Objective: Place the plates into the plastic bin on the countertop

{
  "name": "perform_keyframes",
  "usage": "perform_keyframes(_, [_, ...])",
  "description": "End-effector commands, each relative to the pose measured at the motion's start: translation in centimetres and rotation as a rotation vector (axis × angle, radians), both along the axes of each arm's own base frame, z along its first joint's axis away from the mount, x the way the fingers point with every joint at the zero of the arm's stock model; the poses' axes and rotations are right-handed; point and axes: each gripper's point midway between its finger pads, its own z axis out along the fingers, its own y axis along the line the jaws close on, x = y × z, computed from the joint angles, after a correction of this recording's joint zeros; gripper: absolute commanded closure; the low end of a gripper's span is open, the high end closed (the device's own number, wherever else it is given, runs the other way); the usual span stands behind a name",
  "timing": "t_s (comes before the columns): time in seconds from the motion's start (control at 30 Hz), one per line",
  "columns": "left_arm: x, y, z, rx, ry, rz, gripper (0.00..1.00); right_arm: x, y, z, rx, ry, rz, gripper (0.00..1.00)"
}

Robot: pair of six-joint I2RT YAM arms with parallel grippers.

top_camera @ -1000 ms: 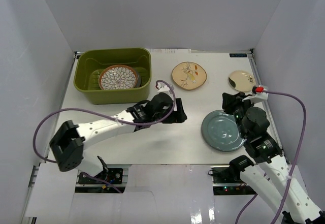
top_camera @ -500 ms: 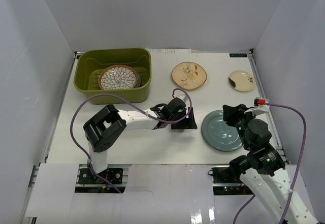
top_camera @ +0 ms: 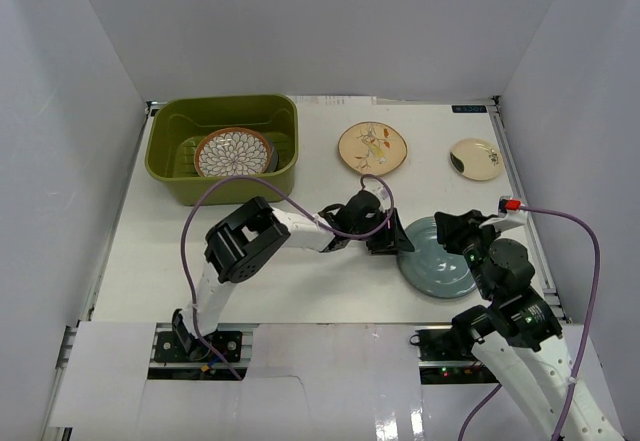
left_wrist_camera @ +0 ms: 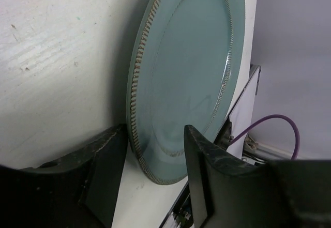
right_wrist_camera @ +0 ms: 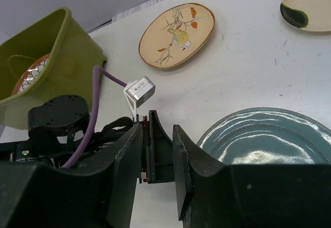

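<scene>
- Plastic bin: at 10 o'clock on the countertop, unmoved; the brown-white lattice plate lies inside it.
- Bare white surface spans from the bin's near wall to the front edge.
- Tan floral plate: at 12 o'clock, flat, well apart from the arms.
- Left gripper: a second ago it was near the bin; it has swung right to the 9 o'clock rim of the pale blue plate. In the wrist view its jaws have narrowed but stand partly open astride that rim, gripping nothing yet.
- Pale blue plate: at 4 o'clock, position unchanged, its near rim close to the front edge.
- Right gripper: over the plate's 1 o'clock rim, drawn back toward the front edge; jaws slightly parted, empty.
- Small cream plate: at 2 o'clock, just beside the right edge.
</scene>
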Motion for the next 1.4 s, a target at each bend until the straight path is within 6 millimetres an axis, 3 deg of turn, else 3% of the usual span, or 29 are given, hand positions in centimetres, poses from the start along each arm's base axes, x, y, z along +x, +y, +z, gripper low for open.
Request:
perform_keyframes(0.0, [-0.4,0.4,-2.8,0.041,0.058,0.014,0.42,-0.2,0.2,1.2,0.032,-0.036,0.013,0.64])
perform_keyframes(0.1, [-0.3,0.3,-3.8,0.034,0.070,0.025,0.50,-0.2,0.3,1.4,0.030,-0.038,0.017,0.64])
perform_keyframes(0.2, [-0.3,0.5,-4.4,0.028,0.074,0.035,0.77,-0.1,0.4,1.3,0.029,-0.029,0.022,0.64])
perform_keyframes(0.23, [-0.2,0.6,-4.2,0.027,0.068,0.044,0.93,-0.1,0.6,1.3,0.032,-0.026,0.028,0.64])
perform_keyframes(0.27, [-0.2,0.6,-4.1,0.025,0.060,0.046,1.00,0.0,0.6,1.2,0.030,-0.022,0.028,0.64])
perform_keyframes(0.33, [-0.3,1.3,-4.0,0.033,0.050,0.054,1.00,-0.1,0.7,1.2,0.033,-0.021,0.031,0.63])
perform_keyframes(0.47, [-0.7,2.5,-2.2,0.008,0.022,0.059,1.00,-0.2,0.9,2.3,0.046,-0.036,0.046,0.57])
perform_keyframes(0.5, [-0.5,2.4,0.6,-0.053,-0.011,0.059,1.00,-0.2,1.0,2.5,0.048,-0.039,0.052,0.54])
perform_keyframes(0.57, [-1.2,3.6,2.0,-0.080,-0.014,0.058,1.00,-0.3,1.1,3.2,0.050,-0.049,0.062,0.48])
perform_keyframes(0.6, [-1.1,3.8,5.7,-0.153,-0.053,0.060,1.00,-0.5,1.1,4.4,0.058,-0.071,0.065,0.41])
perform_keyframes(0.67, [-1.1,5.4,7.9,-0.204,-0.063,0.083,1.00,-0.7,1.1,5.9,0.061,-0.098,0.074,0.32])
perform_keyframes(0.7, [-0.6,6.4,11.3,-0.271,-0.096,0.095,1.00,-1.0,0.9,7.4,0.070,-0.126,0.076,0.29])
perform_keyframes(0.77, [-0.7,7.9,13.3,-0.314,-0.102,0.112,1.00,-1.2,1.0,8.6,0.071,-0.148,0.084,0.25])
perform_keyframes(0.8, [-0.3,9.1,16.3,-0.370,-0.138,0.124,1.00,-1.4,0.9,9.8,0.078,-0.169,0.089,0.23])
perform_keyframes(0.9, [-0.1,11.3,19.6,-0.428,-0.177,0.148,1.00,-1.3,0.9,10.9,0.076,-0.182,0.088,0.18])
perform_keyframes(0.93, [0.2,12.7,22.4,-0.478,-0.221,0.162,1.00,-1.1,0.9,11.2,0.069,-0.182,0.082,0.15])
perform_keyframes(0.97, [0.4,13.5,23.6,-0.490,-0.235,0.169,1.00,-1.0,0.9,11.2,0.066,-0.180,0.080,0.15])
perform_keyframes(1.0, [2.0,15.3,24.9,-0.503,-0.262,0.213,1.00,-0.8,0.9,11.2,0.061,-0.177,0.076,0.15])
perform_keyframes(1.07, [2.3,17.8,28.0,-0.542,-0.308,0.233,1.00,-0.4,0.9,11.1,0.052,-0.162,0.065,0.15])
perform_keyframes(1.1, [4.3,20.1,30.0,-0.547,-0.366,0.293,1.00,-0.2,0.8,11.2,0.051,-0.162,0.058,0.15])
perform_keyframes(1.17, [5.5,22.8,33.1,-0.531,-0.428,0.344,1.00,0.2,0.5,11.1,0.046,-0.154,0.029,0.16])
perform_keyframes(1.2, [7.6,25.5,33.9,-0.499,-0.484,0.421,1.00,0.3,0.5,11.0,0.043,-0.152,0.026,0.16])
perform_keyframes(1.27, [9.7,28.5,34.5,-0.462,-0.495,0.495,1.00,0.7,0.6,10.9,0.037,-0.148,0.021,0.17])
perform_keyframes(1.3, [11.9,32.1,35.6,-0.444,-0.532,0.584,1.00,0.9,0.7,10.7,0.036,-0.145,0.021,0.17])
perform_keyframes(1.37, [13.9,35.3,35.2,-0.431,-0.502,0.649,1.00,1.6,1.1,9.4,0.018,-0.113,0.024,0.17])
